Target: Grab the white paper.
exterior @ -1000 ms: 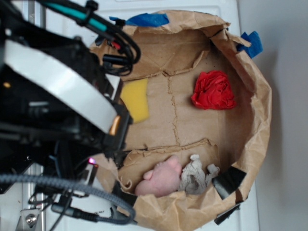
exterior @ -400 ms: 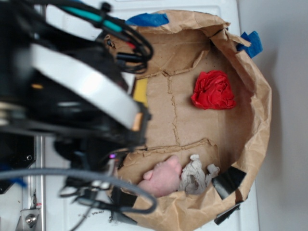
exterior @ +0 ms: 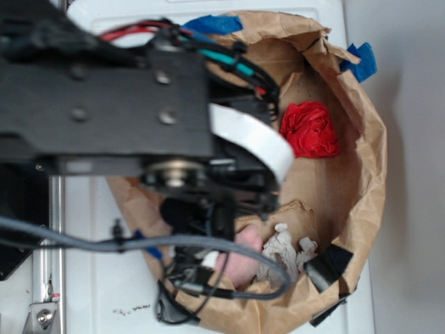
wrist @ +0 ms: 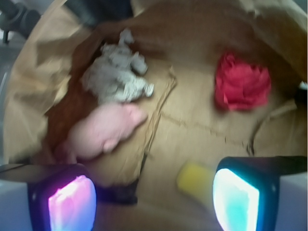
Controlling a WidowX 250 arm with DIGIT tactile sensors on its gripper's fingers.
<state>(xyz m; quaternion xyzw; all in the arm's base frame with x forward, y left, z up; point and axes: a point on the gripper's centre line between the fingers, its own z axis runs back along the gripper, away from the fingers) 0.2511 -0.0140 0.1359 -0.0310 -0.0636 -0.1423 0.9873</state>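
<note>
Exterior view, left to right: the arm [exterior: 125, 104] fills the left and centre, its black links, white band and cables hiding much of the brown paper bag [exterior: 368, 160]. At 5 o'clock from the arm, the pink lump [exterior: 240, 261] shows partly behind a grey cable. Touching it on the right lies the white paper [exterior: 281, 249], a wrinkled greyish wad on the bag's lower fold. At 1 o'clock from the paper, well apart, sits the red wad [exterior: 311, 129]. Blue tape [exterior: 360, 62] marks the bag rim at upper right.

Wrist view, left to right: the gripper [wrist: 154, 192] is spread wide, its two fingers at the lower corners, the left pad glowing pink [wrist: 72, 202], the right cyan [wrist: 236, 199], with nothing between them. The pink lump [wrist: 103, 132] lies at 11 o'clock from the gripper. The white paper [wrist: 115, 77] touches it at its 12 o'clock side. A yellow block [wrist: 195, 178] sits just beside the right finger. The red wad [wrist: 242, 86] lies at 1 o'clock, well apart from the paper.
</note>
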